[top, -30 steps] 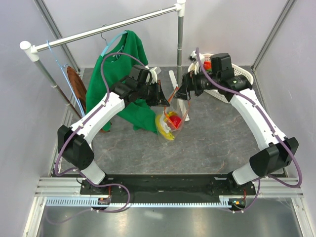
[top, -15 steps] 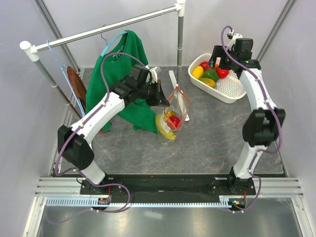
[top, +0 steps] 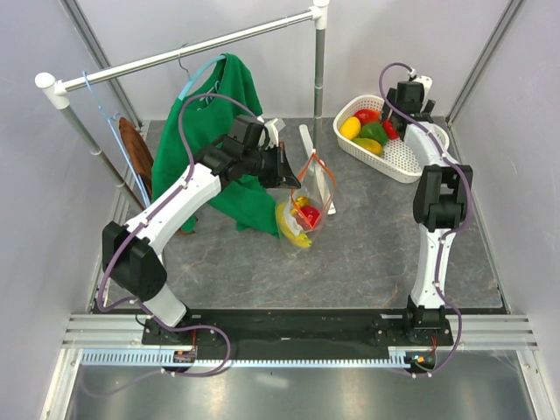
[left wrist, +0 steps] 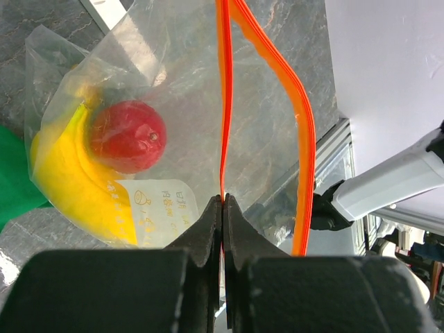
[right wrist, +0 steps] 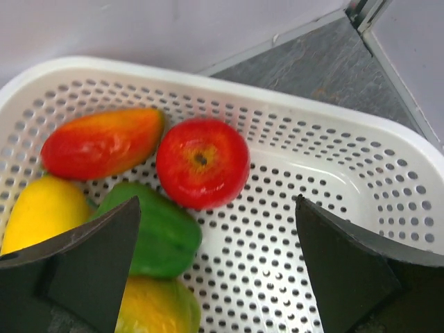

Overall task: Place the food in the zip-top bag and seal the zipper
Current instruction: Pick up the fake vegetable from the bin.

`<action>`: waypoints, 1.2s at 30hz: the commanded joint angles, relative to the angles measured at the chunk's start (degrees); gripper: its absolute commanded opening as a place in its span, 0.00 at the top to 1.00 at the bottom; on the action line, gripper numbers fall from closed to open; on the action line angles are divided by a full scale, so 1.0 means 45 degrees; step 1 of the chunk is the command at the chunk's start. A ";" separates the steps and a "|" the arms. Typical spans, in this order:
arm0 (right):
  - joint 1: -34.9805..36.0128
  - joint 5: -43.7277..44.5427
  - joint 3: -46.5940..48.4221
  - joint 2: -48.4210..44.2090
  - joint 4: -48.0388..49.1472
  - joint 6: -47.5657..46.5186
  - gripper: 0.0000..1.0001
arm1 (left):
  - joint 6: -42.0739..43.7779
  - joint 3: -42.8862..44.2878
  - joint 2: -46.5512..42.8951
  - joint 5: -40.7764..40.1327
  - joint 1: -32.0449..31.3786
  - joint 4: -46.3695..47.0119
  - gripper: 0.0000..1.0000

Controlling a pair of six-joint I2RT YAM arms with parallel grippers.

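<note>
Clear crinkly plastic formed the zip-top bag (top: pixel 315 197), which in the top view hung from the left gripper (top: pixel 296 178) near the middle of the grey table (top: pixel 367 254). It hung just in front of a green garment (top: pixel 214 114) suspended from a white rail (top: pixel 175 57). A yellow banana bunch (top: pixel 289 229) and a red fruit (top: pixel 309 214) lay in the bag's lower part. The right gripper (top: pixel 396 114) stood over the white basket (top: pixel 411 166) at the far right corner, well apart from the bag.

In the left wrist view, the jaws were pressed together on one track of the orange-red zipper (left wrist: pixel 224 104). The other track bowed away to the right, so the mouth gaped. The banana bunch and red fruit touched each other, beside a white printed label (left wrist: pixel 156 205).

In the right wrist view, the dark fingers (right wrist: pixel 90 263) were spread wide and held nothing, poised above the basket. Inside lay a red apple (right wrist: pixel 202 163) touching a red-orange mango (right wrist: pixel 100 142), a yellow lemon (right wrist: pixel 38 211) and a green pepper (right wrist: pixel 156 236). A yellow-green piece (right wrist: pixel 156 309), possibly a second mango, was cut off by the lower edge.
</note>
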 commanded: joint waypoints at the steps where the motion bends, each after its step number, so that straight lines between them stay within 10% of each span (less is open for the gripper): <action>1: -0.0280 0.1204 0.0827 0.0692 0.1193 0.0527 0.02 | -0.0375 -0.0104 0.0019 0.0404 0.0096 0.0517 0.98; 27: -0.0378 0.0247 0.0340 0.2511 0.2796 0.1113 0.02 | -0.0433 -0.0397 0.0215 0.0619 0.0272 0.0498 0.98; 36: -0.1061 -0.1470 -0.2178 -0.0514 0.2776 0.1329 0.43 | -0.0297 -0.0475 0.0215 0.0599 0.0330 0.0517 0.98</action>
